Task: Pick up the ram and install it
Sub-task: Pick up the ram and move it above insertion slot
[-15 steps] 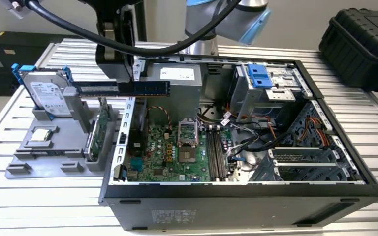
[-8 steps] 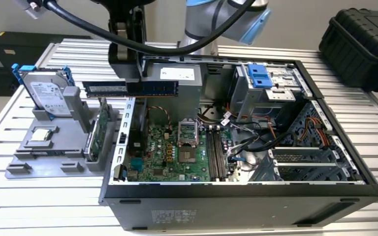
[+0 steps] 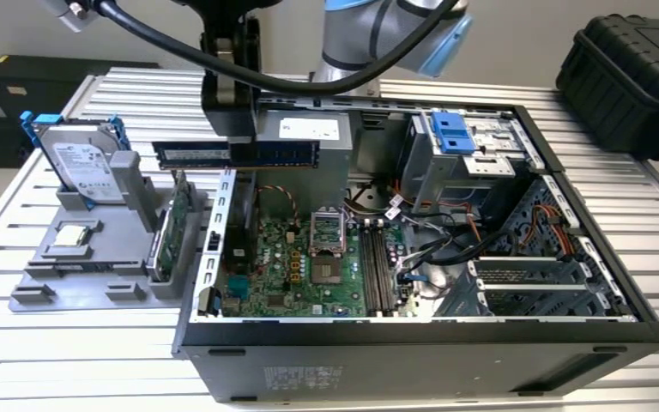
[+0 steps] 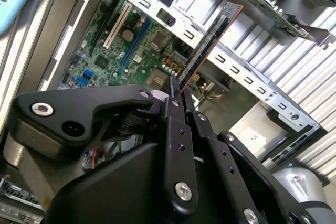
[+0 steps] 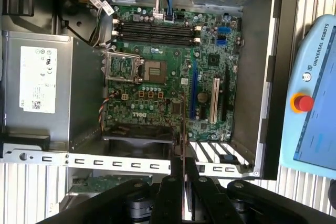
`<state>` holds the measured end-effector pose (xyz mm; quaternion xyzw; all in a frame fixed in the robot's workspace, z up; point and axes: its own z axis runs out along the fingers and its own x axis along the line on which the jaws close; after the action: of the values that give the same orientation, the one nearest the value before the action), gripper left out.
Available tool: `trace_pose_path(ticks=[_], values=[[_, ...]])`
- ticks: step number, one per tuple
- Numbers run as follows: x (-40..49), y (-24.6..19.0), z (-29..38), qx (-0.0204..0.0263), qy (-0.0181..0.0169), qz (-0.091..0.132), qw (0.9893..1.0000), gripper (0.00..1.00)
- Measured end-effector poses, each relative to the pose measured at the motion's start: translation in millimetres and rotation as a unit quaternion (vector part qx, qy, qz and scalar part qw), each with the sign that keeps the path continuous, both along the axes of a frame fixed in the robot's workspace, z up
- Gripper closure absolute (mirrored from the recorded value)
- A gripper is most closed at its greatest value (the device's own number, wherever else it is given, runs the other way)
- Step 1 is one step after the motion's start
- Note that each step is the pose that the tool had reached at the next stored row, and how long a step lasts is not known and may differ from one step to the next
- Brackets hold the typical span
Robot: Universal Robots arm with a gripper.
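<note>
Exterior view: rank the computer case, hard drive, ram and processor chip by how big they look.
1. computer case
2. hard drive
3. ram, longer than the drive but thinner
4. processor chip

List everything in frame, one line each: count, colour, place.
ram: 1, bluish-green, level in the air over the case edge
computer case: 1, black, open, on the table
motherboard: 1, green, inside the case
power supply: 1, grey, inside the case beside the motherboard
fixture: 1, grey, exterior view's left of the case
hard drive: 1, silver with blue bracket, upright on the fixture
processor chip: 1, silver, flat on the fixture
expansion card: 1, green, on edge in the fixture
hard case: 1, black, exterior view's far right
table: 1, silver, slatted
arm: 1, grey and light blue, behind the case
tool: 1, black, shut on the ram
</note>
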<state>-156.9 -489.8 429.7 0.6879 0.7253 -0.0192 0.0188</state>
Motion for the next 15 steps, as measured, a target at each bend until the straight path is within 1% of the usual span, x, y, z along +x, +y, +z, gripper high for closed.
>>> trace_pose_path(ticks=[15], values=[[12.1,0.0,1.5,0.0000,0.0000,0.000,1.0000,1.00]])
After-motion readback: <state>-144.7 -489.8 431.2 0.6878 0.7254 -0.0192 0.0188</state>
